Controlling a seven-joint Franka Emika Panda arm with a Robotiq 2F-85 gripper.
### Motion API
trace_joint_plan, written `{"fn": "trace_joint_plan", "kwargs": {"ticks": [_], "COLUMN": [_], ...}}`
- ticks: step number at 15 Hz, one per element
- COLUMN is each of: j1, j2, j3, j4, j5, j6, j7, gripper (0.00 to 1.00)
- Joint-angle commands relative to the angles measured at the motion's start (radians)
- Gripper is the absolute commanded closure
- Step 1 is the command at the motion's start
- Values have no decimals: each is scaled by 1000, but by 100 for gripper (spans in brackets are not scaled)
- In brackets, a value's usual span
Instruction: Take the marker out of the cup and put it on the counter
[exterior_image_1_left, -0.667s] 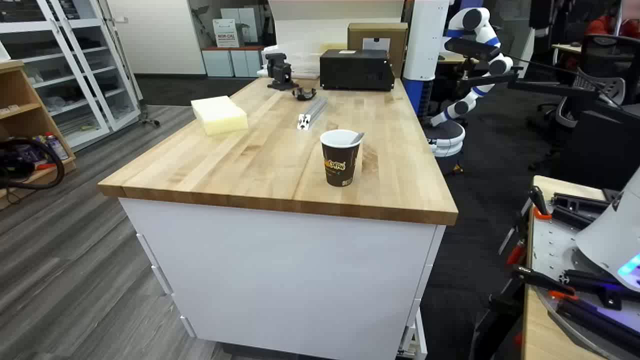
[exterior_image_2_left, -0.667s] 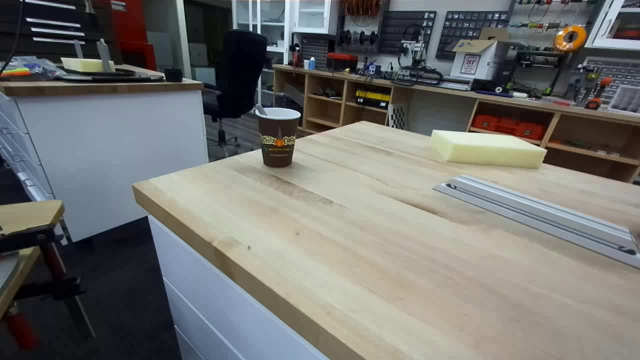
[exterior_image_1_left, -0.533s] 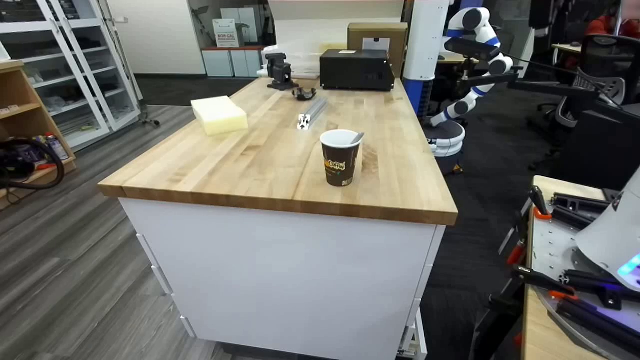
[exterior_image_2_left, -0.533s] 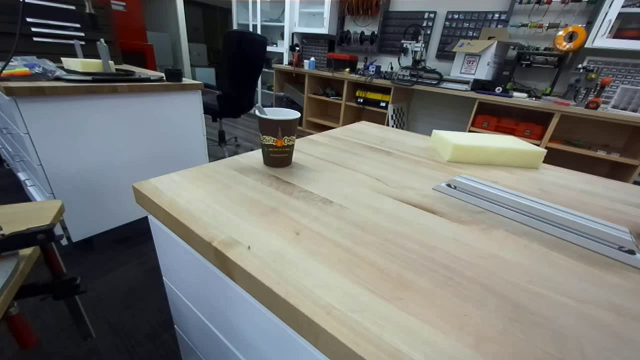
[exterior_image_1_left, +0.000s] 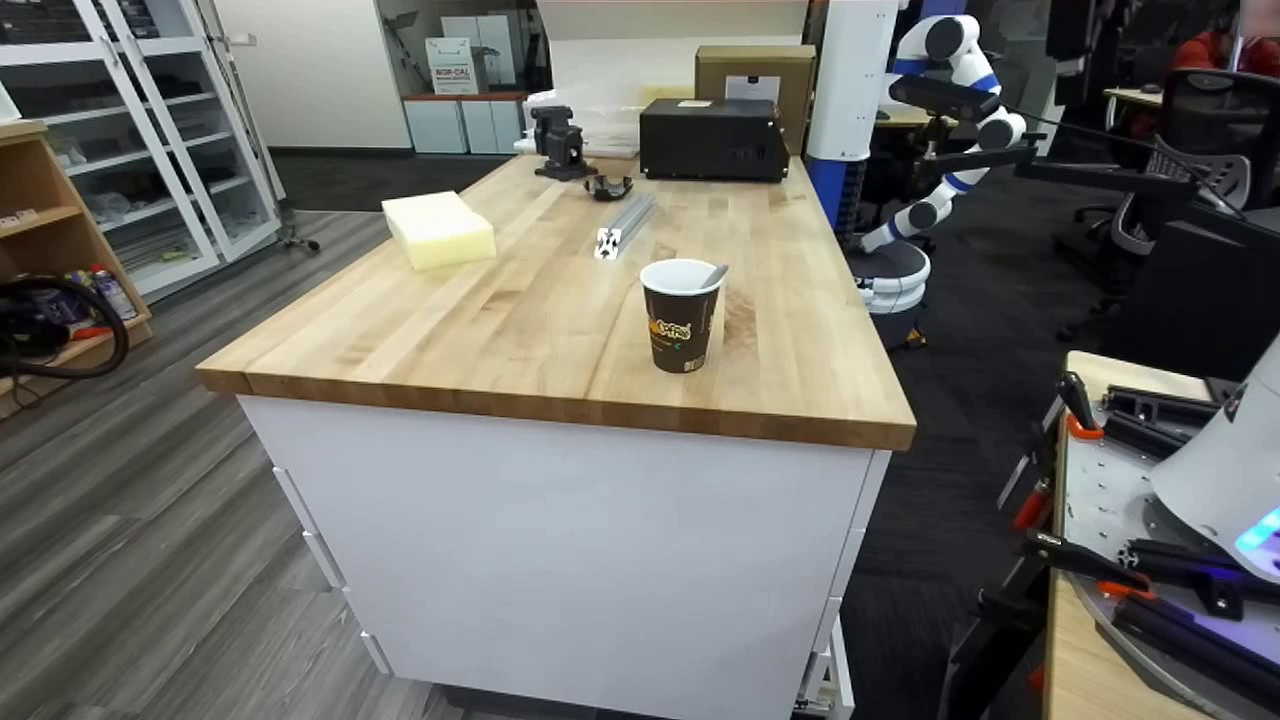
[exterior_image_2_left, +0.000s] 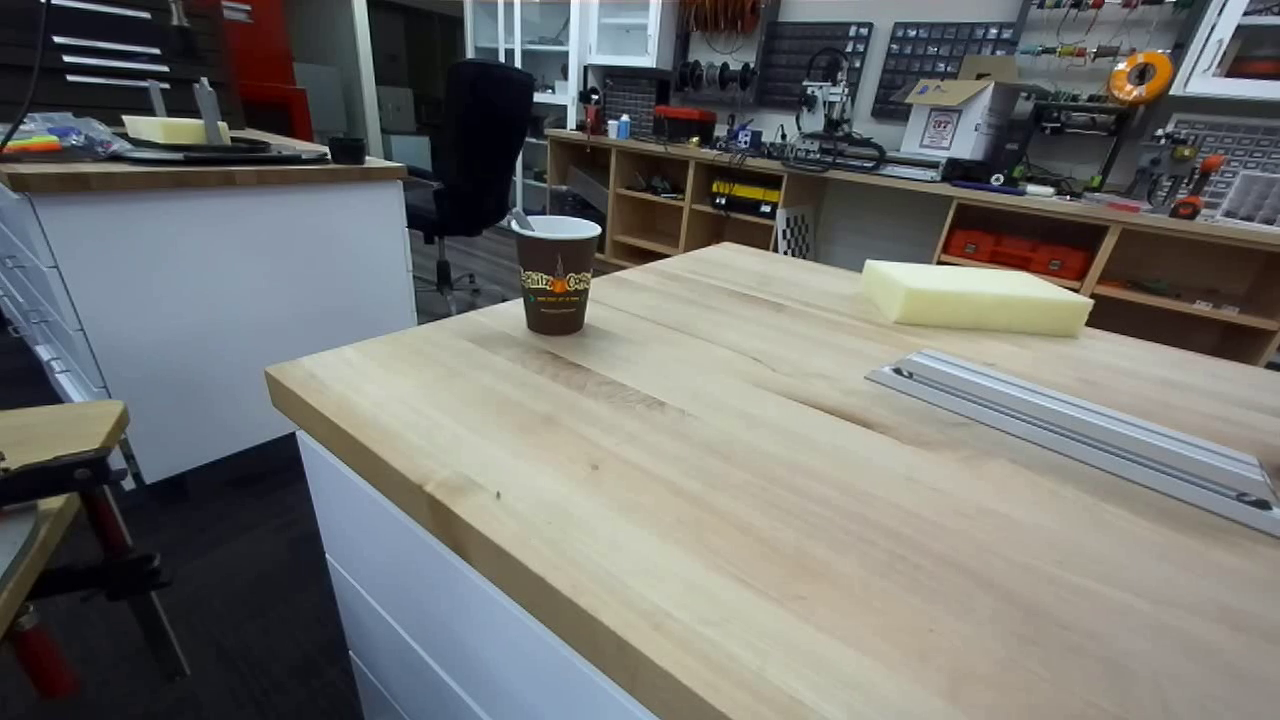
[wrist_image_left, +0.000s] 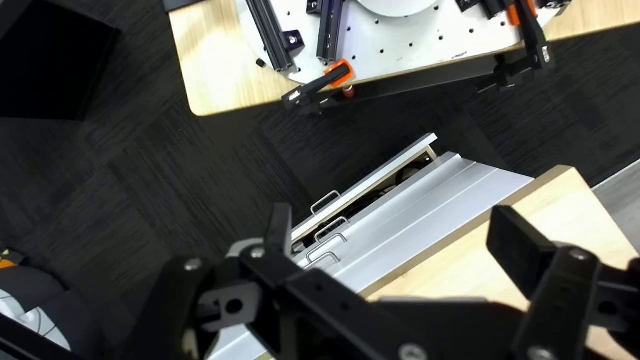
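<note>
A: Any change at the gripper (wrist_image_left: 392, 230)?
B: Uncertain. A dark shape (exterior_image_1_left: 1068, 35) at an exterior view's top edge has shifted slightly; possibly it. The marker (exterior_image_1_left: 715, 275) still leans in the cup (exterior_image_1_left: 683, 330), clear of the gripper; extraction not begun, I judge.
A: Its state?
B: Spread wide, nothing held.
A: Surroundings?
B: Below it: the counter (wrist_image_left: 450, 265), open drawer (wrist_image_left: 370, 184), dark carpet (wrist_image_left: 175, 165). Foam block (exterior_image_1_left: 440, 232) well away.

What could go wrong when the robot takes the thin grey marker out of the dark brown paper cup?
The paper cup might tip over if bumped, since it stands freely on the pale wooden counter. The open black tool could miss the marker, because only a short bit sticks out.
</note>
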Motion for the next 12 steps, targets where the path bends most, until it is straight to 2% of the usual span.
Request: {"fn": "trace_joint_plan", "kwargs": {"ticks": [1, 5, 8, 12], "j1": [29, 60, 113, 187], "j2": [117, 269, 356, 425], "j3": [-28, -45, -65, -58], "j4": [70, 158, 211, 246], "j5": [-17, 19, 122, 296], "j6": [90, 247, 336, 386], "j7": [-36, -119, -226, -369], "gripper": [0, 0, 0, 0]}}
